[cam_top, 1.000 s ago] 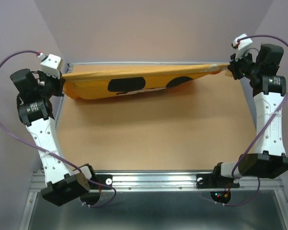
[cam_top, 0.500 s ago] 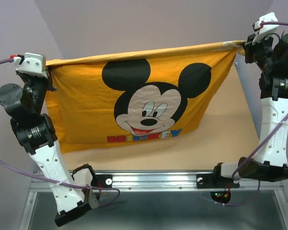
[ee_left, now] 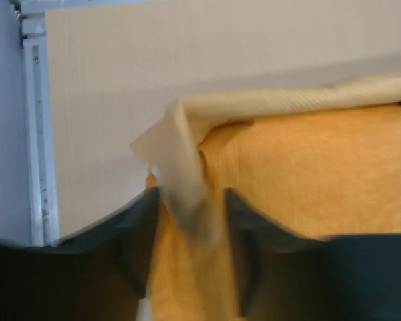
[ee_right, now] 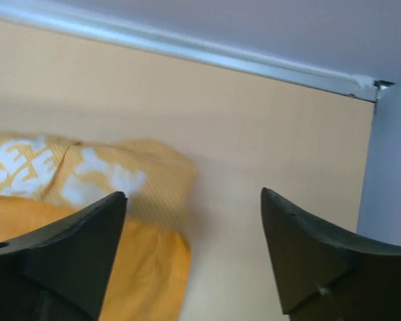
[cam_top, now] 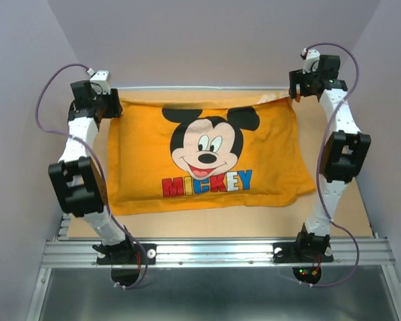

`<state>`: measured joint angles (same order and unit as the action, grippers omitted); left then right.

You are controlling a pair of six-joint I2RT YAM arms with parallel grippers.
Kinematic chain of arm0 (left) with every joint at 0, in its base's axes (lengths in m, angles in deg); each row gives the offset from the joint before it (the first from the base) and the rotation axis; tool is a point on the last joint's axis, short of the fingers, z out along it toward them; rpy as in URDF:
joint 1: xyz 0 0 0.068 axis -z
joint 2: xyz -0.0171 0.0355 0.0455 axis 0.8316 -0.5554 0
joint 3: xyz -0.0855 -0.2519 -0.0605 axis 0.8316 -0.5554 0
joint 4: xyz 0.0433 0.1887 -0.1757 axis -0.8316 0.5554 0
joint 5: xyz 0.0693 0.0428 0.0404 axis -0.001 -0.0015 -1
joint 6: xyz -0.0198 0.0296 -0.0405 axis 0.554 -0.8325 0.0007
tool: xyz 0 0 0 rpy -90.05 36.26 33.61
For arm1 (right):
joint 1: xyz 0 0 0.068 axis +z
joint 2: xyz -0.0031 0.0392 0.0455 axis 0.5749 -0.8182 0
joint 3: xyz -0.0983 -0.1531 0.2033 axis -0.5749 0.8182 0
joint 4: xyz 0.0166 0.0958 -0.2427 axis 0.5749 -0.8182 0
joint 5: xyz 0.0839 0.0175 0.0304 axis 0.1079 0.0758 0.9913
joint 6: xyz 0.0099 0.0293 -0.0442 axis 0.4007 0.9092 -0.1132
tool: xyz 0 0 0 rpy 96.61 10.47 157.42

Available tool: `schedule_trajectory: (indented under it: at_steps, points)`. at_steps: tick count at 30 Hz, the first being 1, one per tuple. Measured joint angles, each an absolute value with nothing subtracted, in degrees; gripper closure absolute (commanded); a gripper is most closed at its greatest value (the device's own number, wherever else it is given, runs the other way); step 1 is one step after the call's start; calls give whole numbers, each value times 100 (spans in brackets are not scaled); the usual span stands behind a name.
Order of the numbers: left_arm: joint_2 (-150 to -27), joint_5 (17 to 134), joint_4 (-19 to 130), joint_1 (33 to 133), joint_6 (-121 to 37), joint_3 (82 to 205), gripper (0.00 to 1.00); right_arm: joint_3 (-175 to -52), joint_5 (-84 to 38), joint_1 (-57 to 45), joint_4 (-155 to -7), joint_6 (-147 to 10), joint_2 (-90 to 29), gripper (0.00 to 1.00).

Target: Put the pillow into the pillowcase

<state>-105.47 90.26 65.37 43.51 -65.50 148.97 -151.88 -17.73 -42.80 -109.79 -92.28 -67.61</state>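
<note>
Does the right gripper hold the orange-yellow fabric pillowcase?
No: in the right wrist view the right gripper stands open over bare table, with the orange-yellow fabric pillowcase lying beside one finger.

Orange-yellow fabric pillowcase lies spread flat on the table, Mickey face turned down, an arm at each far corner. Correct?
Not quite: the orange-yellow fabric pillowcase lies spread flat on the table with the Mickey face up, as the top external view shows; an arm is at each far corner.

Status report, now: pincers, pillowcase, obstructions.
Left pincer parted, pale fabric corner between its jaws. Right pincer open, empty. Orange-yellow Mickey Mouse fabric pillowcase spread on table, face up. No obstruction seen; pillow not visible.
</note>
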Motion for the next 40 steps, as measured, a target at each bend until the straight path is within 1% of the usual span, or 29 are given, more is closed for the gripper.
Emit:
schedule_trajectory:
  at_steps: [1,2,4,5,7,10,14,19,22,24,27,31,33,36,40]
  points:
    - [-11083,8759,6614,4383,-6416,15340,14,-15533,-1946,-4269,-10985,-9230,-7111,0]
    - [-11653,8464,6859,4370,-6335,15990,11,-16112,-2252,-4269,-11007,-9141,-7690,0]
    - [-12457,8132,7038,4300,-6196,17135,11,-16768,-2626,-4295,-11143,-9097,-8283,0]
    - [-12680,7998,7062,4263,-6143,17489,1,-16873,-2764,-4315,-11171,-9099,-8396,0]
    - [-12825,7804,7151,4169,-6058,17906,1,-16880,-2960,-4380,-11390,-9117,-8383,0]
    - [-12501,7686,7261,4027,-6038,17913,1,-16453,-3013,-4448,-11392,-9147,-7876,0]
    - [-11692,7856,7237,3922,-6108,17249,1,-15315,-2753,-4500,-11427,-9276,-6510,0]
    - [-10790,8280,7444,3981,-6349,16282,1,-14491,-2346,-4474,-11514,-9512,-5384,0]
    - [-10479,8589,7796,4007,-6606,15915,1,-14121,-2156,-4465,-11676,-9567,-5085,0]
    - [-10296,8822,7991,4018,-6832,15664,1,-13723,-1979,-4465,-11884,-9571,-4868,0]
    - [-9854,8982,8126,4106,-7085,14978,1,-12958,-1631,-4465,-12080,-9451,-4580,0]
    - [-8978,8787,8069,4576,-7323,13566,1,-11894,-1179,-4448,-12170,-9158,-4331,0]
    - [-8718,8665,8037,4952,-7367,13104,1,-11527,-1083,-4428,-12174,-9080,-4256,0]
    - [-8569,8632,7930,5293,-7385,12621,1,-10895,-1004,-4336,-12166,-8942,-4049,0]
    - [-8547,8490,7818,5334,-7358,12385,1,-10465,-980,-4175,-12096,-8830,-3756,0]
